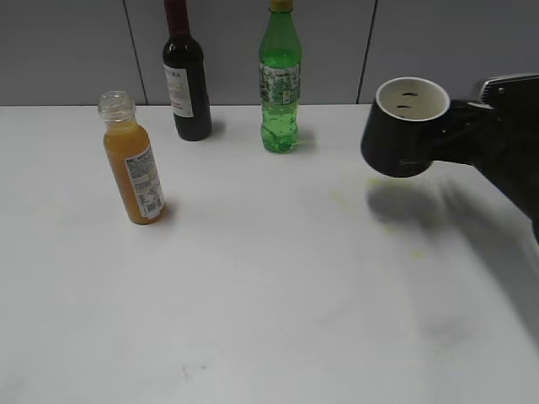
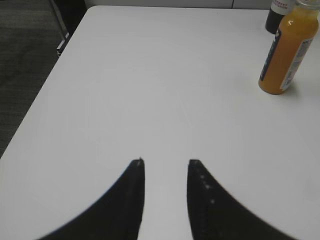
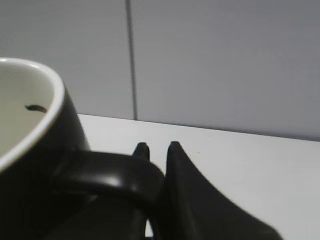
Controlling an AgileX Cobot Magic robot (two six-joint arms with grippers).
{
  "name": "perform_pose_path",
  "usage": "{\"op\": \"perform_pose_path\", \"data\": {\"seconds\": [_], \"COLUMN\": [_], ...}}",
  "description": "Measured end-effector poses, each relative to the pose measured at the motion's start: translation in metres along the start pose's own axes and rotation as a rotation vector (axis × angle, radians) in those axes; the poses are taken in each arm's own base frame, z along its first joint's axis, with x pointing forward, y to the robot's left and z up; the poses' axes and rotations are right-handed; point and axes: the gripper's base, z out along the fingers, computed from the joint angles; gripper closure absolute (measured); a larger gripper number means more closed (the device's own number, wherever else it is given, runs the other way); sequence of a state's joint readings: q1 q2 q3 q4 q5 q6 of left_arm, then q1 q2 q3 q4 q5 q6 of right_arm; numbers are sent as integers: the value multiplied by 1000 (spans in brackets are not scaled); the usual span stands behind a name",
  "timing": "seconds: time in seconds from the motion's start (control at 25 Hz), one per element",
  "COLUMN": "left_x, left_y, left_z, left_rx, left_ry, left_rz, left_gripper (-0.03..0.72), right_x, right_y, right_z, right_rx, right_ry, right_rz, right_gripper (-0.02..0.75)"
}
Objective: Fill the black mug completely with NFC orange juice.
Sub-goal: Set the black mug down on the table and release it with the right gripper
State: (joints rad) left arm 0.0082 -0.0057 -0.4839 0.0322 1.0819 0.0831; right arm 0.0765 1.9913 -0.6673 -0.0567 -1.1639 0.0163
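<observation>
1. Black mug (image 1: 402, 128): matte black, white inside, held clear above the white table (image 1: 269, 286) with its shadow on the surface below; well to the right of the green soda bottle (image 1: 280, 82). The mouth tilts toward the camera; a few dark marks show inside.
2. Right gripper (image 3: 156, 148): clenched on the mug's loop handle (image 3: 112, 172), which sits between the two fingertips.
3. NFC orange juice (image 1: 132, 164): small clear capless bottle with a white label, filled nearly to the neck, standing on the table well to the left of the green soda bottle and nearer the camera.
4. Dark wine bottle (image 1: 187, 80): stands just left of the green soda bottle, near the grey wall.
5. Left gripper (image 2: 165, 164): released, holding nothing, apparently over bare table; the juice bottle appears at upper right in its view.
</observation>
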Motion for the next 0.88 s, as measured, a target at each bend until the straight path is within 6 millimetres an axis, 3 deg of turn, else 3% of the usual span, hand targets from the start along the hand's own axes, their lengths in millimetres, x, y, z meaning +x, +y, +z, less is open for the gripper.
{"op": "perform_pose_path", "data": {"seconds": [0.44,0.6,0.88], "left_x": [0,0,0], "left_y": [0,0,0], "left_z": [0,0,0], "left_rx": [0,0,0], "left_ry": [0,0,0], "left_rz": [0,0,0], "left_gripper": [454,454,454], "right_x": [-3,3,44], "right_y": [130,155,161], "right_z": [-27,-39,-43], "right_rx": [-196,-205,-158], "right_ry": [-5,12,138], "right_rz": [-56,-78,-103], "right_gripper": [673,673,674]}}
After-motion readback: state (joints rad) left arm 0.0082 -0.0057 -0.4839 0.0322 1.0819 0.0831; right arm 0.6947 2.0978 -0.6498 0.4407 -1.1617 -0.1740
